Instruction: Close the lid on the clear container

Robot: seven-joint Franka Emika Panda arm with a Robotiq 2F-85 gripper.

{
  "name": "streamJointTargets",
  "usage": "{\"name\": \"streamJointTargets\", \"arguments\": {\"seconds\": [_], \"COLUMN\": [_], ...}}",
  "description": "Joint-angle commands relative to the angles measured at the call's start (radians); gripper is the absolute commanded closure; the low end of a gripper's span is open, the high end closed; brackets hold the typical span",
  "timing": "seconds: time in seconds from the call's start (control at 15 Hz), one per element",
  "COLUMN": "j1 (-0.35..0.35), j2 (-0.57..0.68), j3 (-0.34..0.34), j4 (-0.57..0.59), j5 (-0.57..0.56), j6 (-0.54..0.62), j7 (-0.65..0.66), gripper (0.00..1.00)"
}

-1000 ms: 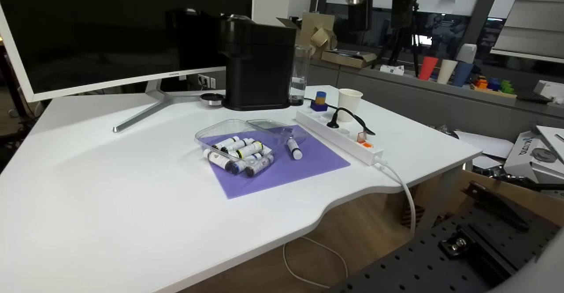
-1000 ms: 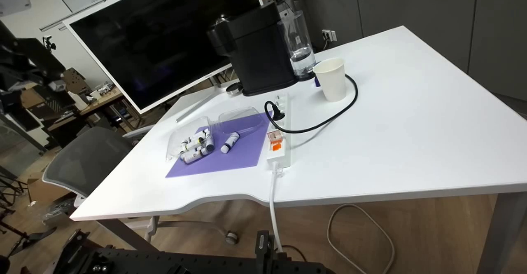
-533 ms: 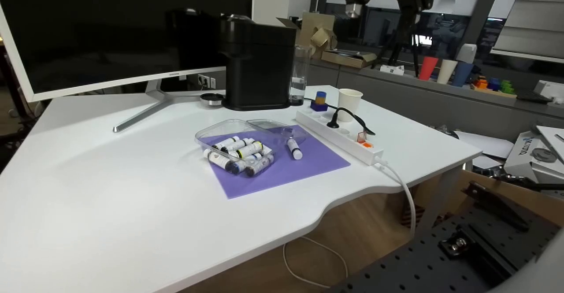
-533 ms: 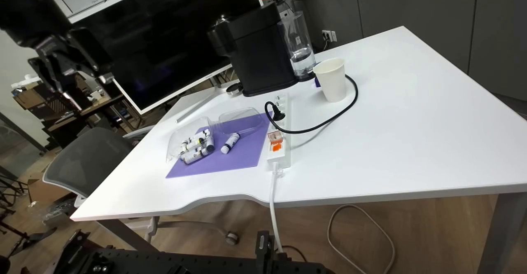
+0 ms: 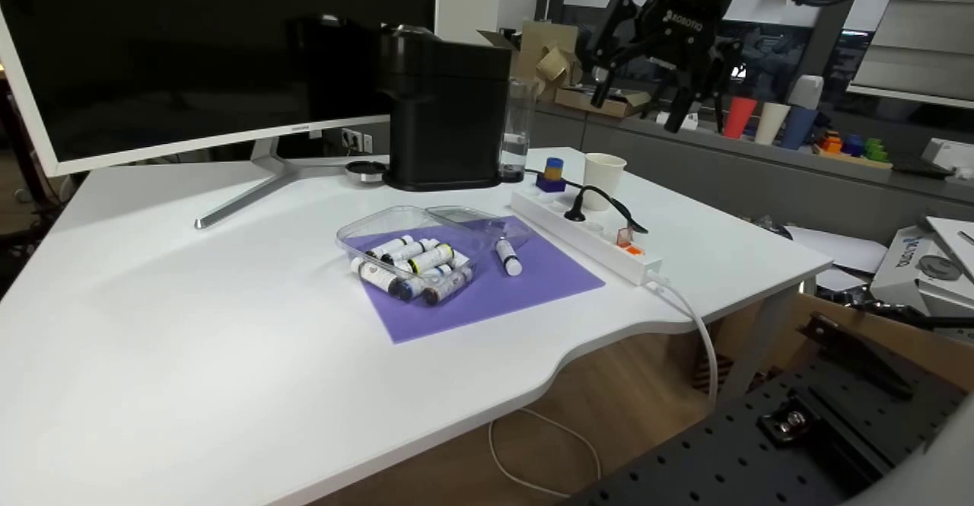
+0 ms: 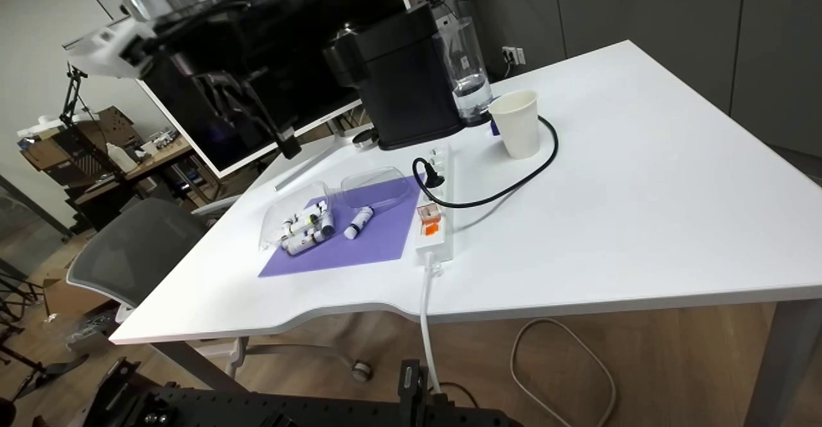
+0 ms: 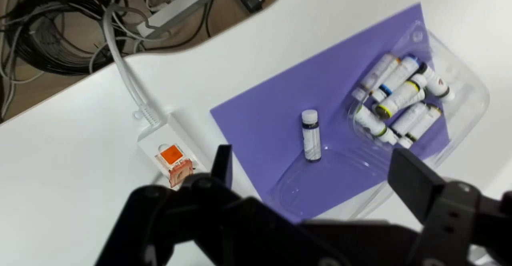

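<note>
One clear container (image 7: 458, 104), lid (image 6: 376, 187) folded back toward power strip (image 5: 574, 237); long axis uncertain. One white-capped vial (image 7: 312, 142) outside. Jaws wide.

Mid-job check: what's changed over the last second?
In an exterior view the gripper has come lower; in an exterior view its fingertips have moved rightward in the picture. Nothing was taken hold of or let go; the jaws stand apart. Unchanged: the clear container, its lid lying open, the bottles and the power strip.
</note>
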Motion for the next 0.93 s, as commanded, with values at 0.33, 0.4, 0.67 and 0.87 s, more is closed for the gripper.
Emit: {"name": "streamJointTargets", "arguments": {"seconds": [0.33,0.4,0.67,0.87], "j1": [0.046,0.047,0.065,0.107], "j2": [0.212,0.223,0.237,0.31], "j3": [-0.002,-0.001,-0.007,-0.037], "j4": [0.067,0.073,0.062,0.091], "j5": [0.259,0.262,0.353,0.593], "j6": [0.236,0.242,0.324,0.383], "j7": [0.027,0.033,0.033,-0.051], "gripper": [0.0,0.0,0.0,0.0]}}
